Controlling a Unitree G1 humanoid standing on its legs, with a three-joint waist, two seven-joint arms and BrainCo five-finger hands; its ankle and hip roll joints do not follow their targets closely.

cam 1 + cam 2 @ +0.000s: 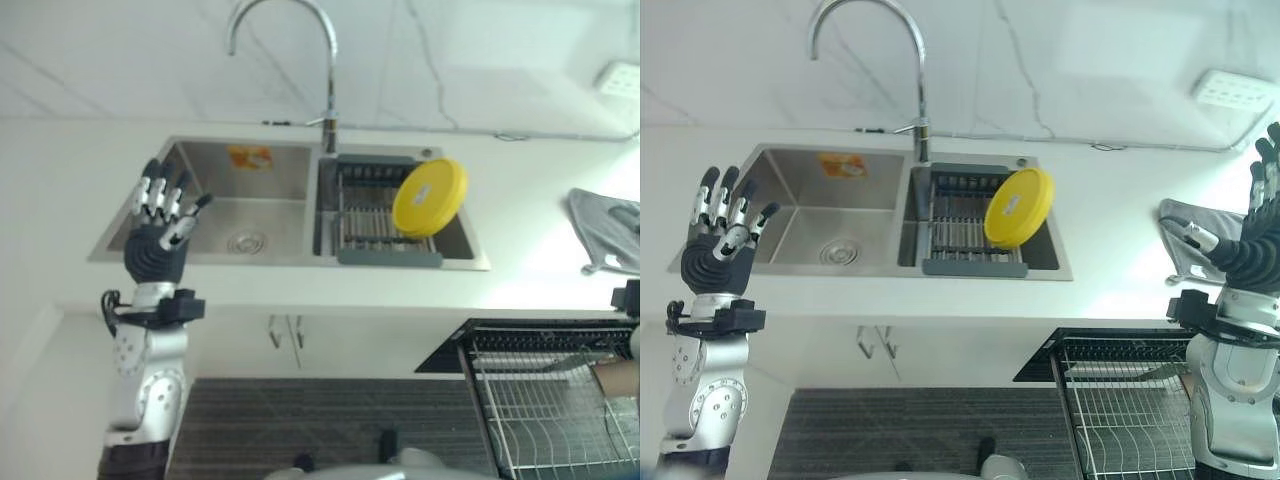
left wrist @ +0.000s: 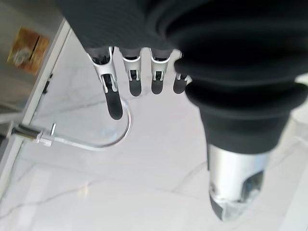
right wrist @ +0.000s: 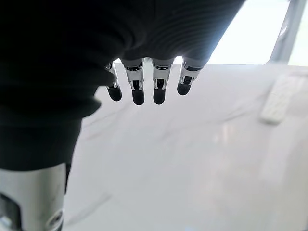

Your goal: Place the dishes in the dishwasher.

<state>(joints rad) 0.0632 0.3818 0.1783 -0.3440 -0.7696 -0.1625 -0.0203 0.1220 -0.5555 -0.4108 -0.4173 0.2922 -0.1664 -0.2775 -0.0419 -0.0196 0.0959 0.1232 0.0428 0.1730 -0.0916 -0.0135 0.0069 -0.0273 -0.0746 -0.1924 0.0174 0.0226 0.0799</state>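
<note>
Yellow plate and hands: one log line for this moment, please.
yellow plate: leaning in sink rack | left hand: open, raised | right hand: open, raised

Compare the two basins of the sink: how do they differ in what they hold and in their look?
The left basin is bare steel with a round drain in its floor and an orange sticker on its back wall; the right basin has no such sticker. The right basin holds a grey rack with a yellow plate leaning in it on edge; the left basin holds nothing. Both are steel, set side by side in the white counter under one tap.
</note>
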